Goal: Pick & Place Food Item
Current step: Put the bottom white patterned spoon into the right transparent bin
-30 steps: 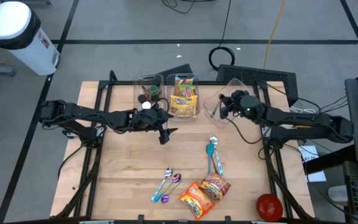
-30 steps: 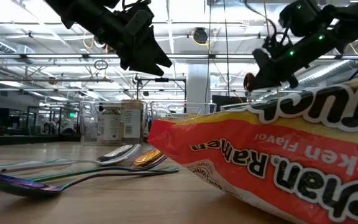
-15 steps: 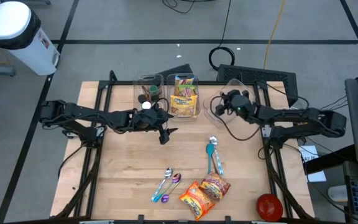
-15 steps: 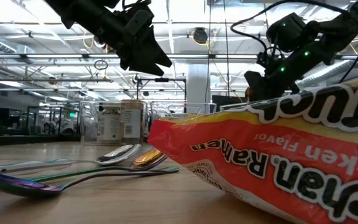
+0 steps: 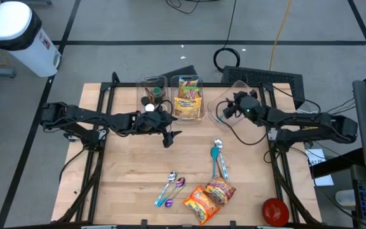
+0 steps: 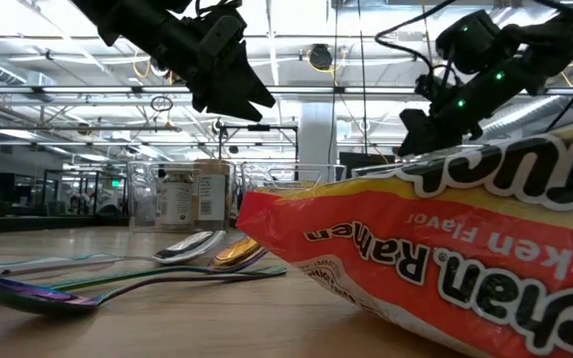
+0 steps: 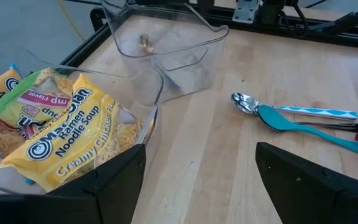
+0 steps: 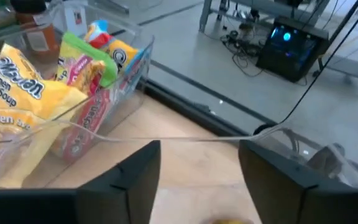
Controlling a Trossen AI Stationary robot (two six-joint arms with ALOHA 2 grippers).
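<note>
**Readable print on the packets**

Low view: the ramen packet [image 6: 446,259] lying closest to the camera reads "Ramen" and "Chicken Flavor" on its red panel; the large white letters above are cut off by the frame.

Left wrist view: the yellow noodle packet [image 7: 73,134] inside the clear bin [image 7: 148,118] reads "Ramen Noodle Soup" and "Creamy Chicken Flavor". A packet [image 7: 33,96] behind it shows "Flavor" on a pink strip.

Right wrist view: yellow packet [image 8: 17,93], "Soup" legible, the rest partial.
</note>
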